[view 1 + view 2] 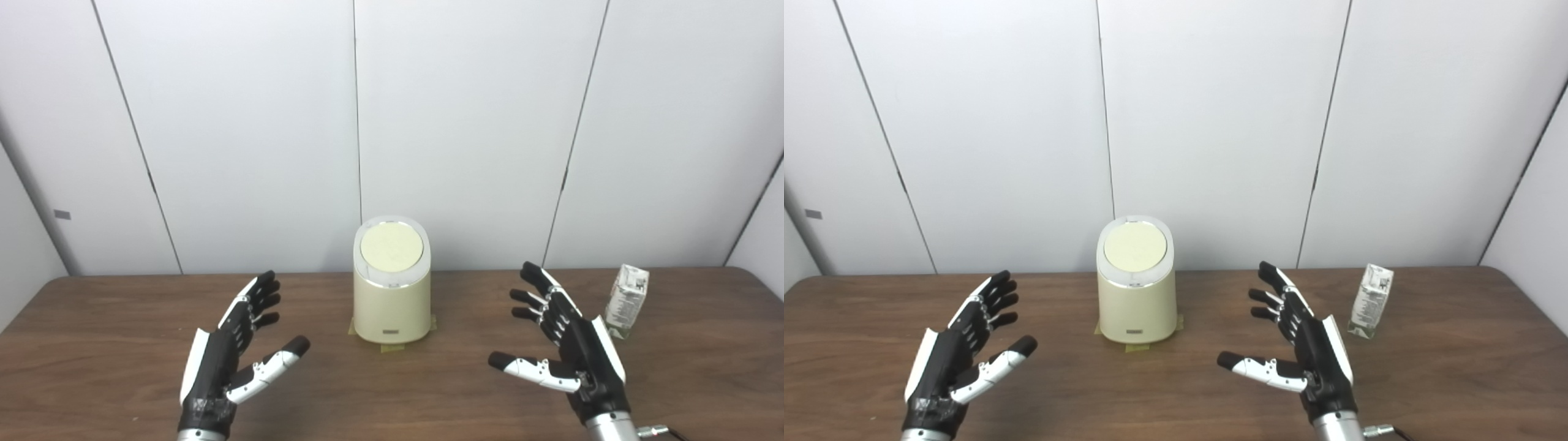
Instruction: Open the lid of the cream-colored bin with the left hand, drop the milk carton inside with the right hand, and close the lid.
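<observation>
A cream-colored bin [392,300] stands upright at the table's middle back, its round lid [391,247] lying flat and shut. A small milk carton [627,300] stands upright to the right of it. My left hand [236,355] hovers left and in front of the bin, open, fingers spread, holding nothing. On the other side my right hand [566,343] is open too, between the bin and the carton and nearer to me, apart from both.
The brown wooden table [122,318] runs to a white panelled wall behind. Yellow tape tabs [392,348] hold the bin's base to the tabletop. A thin cable shows at the right wrist [658,430].
</observation>
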`<state>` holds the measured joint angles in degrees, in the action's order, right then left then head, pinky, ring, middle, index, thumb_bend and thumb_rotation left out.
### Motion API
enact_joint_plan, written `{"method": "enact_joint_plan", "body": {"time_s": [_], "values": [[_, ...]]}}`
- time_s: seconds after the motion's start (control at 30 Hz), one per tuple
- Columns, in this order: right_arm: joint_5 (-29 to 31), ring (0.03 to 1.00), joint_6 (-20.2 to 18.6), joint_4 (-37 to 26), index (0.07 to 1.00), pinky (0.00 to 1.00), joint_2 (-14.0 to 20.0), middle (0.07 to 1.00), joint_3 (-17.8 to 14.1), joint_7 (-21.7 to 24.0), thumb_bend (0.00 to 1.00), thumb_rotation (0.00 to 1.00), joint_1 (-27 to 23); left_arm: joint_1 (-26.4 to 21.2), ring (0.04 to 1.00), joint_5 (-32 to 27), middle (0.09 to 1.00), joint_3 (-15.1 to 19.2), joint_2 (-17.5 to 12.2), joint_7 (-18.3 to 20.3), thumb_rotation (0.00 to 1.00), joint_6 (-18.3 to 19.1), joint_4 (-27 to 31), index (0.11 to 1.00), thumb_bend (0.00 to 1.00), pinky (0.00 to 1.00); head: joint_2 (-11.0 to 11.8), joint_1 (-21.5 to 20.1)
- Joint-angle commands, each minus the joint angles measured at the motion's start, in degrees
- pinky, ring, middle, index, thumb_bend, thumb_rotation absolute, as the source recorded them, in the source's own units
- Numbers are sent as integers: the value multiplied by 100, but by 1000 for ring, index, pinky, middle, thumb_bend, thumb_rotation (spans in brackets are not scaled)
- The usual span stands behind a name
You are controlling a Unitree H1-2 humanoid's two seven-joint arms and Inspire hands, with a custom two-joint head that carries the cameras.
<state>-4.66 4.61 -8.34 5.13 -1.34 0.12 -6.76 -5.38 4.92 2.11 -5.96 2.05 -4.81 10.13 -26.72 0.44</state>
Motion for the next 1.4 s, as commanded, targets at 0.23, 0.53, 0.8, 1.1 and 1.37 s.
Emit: {"method": "enact_joint_plan", "body": {"time_s": [0.23, 0.53, 0.8, 1.1, 1.37], "values": [[26, 808, 125, -138, 886, 721, 11, 898, -9, -8, 815, 206, -198, -208, 835, -38, 868, 23, 29, -92, 309, -177, 121, 892, 836, 744, 29, 13], [-9, 806, 106, -138, 885, 722, 1, 899, -4, -22, 815, 208, -208, -217, 860, 56, 878, 13, 31, -108, 342, -116, 118, 893, 837, 772, 21, 34], [45, 805, 126, 65, 884, 715, -3, 899, -9, -7, 809, 211, -316, -280, 952, 480, 973, -80, 299, -390, 414, 70, 199, 969, 828, 899, 128, 172], [93, 800, 258, 245, 886, 715, -12, 907, -5, -10, 793, 205, -427, -1341, 1000, 817, 1000, -83, 209, -381, 403, 1073, 141, 1000, 959, 1000, 216, 222], [137, 794, 325, 252, 885, 702, -31, 908, 24, 5, 792, 221, -420, -2404, 1000, 1318, 1000, -337, 196, -551, 443, 1767, -584, 1000, 1000, 1000, 204, 186]]}}
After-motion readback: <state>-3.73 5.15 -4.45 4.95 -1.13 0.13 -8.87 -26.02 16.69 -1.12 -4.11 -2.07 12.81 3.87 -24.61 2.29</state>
